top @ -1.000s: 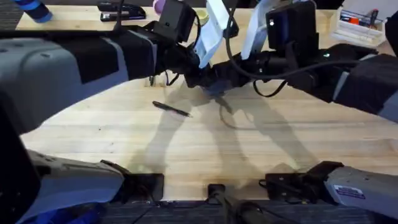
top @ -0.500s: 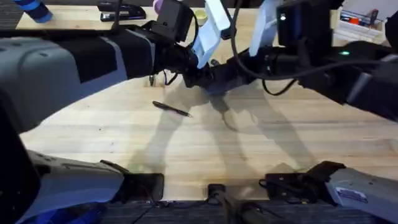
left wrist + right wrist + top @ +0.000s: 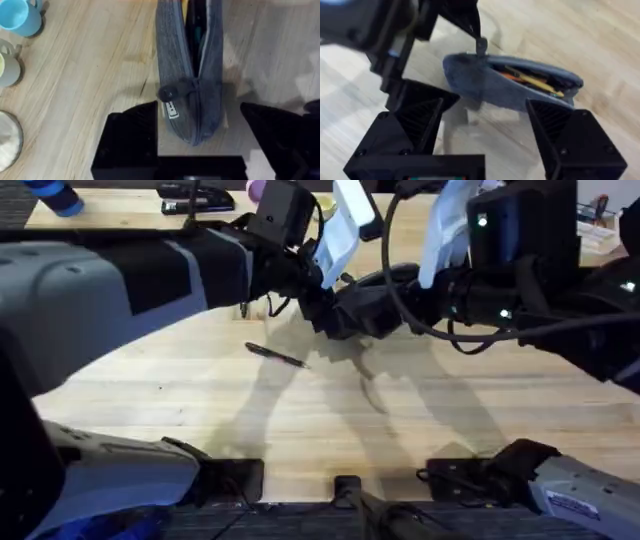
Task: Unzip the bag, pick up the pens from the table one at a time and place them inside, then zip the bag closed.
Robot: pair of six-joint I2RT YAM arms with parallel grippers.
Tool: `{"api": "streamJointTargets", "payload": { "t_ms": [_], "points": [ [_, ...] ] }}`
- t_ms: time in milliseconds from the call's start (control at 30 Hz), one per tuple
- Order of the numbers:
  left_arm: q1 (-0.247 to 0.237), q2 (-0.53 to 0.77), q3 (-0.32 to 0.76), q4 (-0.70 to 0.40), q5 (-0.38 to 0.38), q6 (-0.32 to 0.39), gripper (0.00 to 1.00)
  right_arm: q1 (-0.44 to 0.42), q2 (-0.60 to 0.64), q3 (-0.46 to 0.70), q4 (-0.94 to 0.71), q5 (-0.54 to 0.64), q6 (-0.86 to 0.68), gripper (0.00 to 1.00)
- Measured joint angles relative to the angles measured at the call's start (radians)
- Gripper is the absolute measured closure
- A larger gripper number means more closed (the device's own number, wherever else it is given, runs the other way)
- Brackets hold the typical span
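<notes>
The table (image 3: 300,410) is a wide light wooden top with plank grain, and both arms reach over its middle and hide most of the bag (image 3: 192,75) from above. The grey-blue bag lies on the wood with its zip open along most of the length, and yellow and orange things show inside. The left gripper (image 3: 200,145) stands with jaws spread at the bag's closed end. The right gripper (image 3: 485,130) also stays wide, holding nothing, just beside the bag. A black pen (image 3: 275,355) lies apart on the table. At the far edge are a stapler (image 3: 195,198) and a blue cup (image 3: 20,16).
</notes>
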Motion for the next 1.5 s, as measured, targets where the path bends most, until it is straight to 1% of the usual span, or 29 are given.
{"api": "streamJointTargets", "payload": {
  "t_ms": [200,333,433,500,600,667,800,933,1067,1100,1333,1500],
  "points": [
    [0.000,0.000,0.000,0.007,-0.002,0.000,0.008,0.000,0.000,0.000,-0.024,0.005,0.000,0.006],
    [0.000,-0.001,0.000,0.012,-0.009,0.000,0.007,0.000,0.000,0.032,-0.086,0.005,-0.012,0.005],
    [0.000,-0.022,0.000,0.011,-0.015,-0.003,0.007,-0.008,0.001,0.095,-0.149,0.004,-0.039,0.005],
    [0.000,-0.057,0.000,0.007,-0.020,-0.012,0.008,-0.024,0.001,0.150,-0.202,0.000,-0.059,0.006],
    [0.009,-0.138,0.000,-0.013,-0.023,-0.033,0.008,-0.076,0.008,0.239,-0.282,-0.040,-0.089,0.006],
    [0.026,-0.190,0.000,-0.038,-0.022,-0.053,0.008,-0.120,0.027,0.297,-0.329,-0.087,-0.109,0.006],
    [0.085,-0.269,0.000,-0.103,-0.023,-0.083,0.008,-0.191,0.093,0.395,-0.403,-0.165,-0.163,0.007],
    [0.134,-0.316,0.000,-0.171,-0.025,-0.098,0.008,-0.208,0.184,0.494,-0.517,-0.200,-0.267,0.007],
    [0.155,-0.349,0.000,-0.218,-0.026,-0.105,0.008,-0.208,0.275,0.574,-0.590,-0.214,-0.384,0.007],
    [0.158,-0.359,0.000,-0.229,-0.026,-0.105,0.008,-0.208,0.319,0.589,-0.581,-0.199,-0.483,0.006],
    [0.158,-0.360,0.000,-0.230,-0.026,-0.105,0.008,-0.208,0.367,0.589,-0.507,-0.065,-0.780,0.006],
    [0.158,-0.360,0.000,-0.230,-0.026,-0.105,0.008,-0.207,0.370,0.590,-0.507,-0.044,-0.874,0.006]
  ]
}}
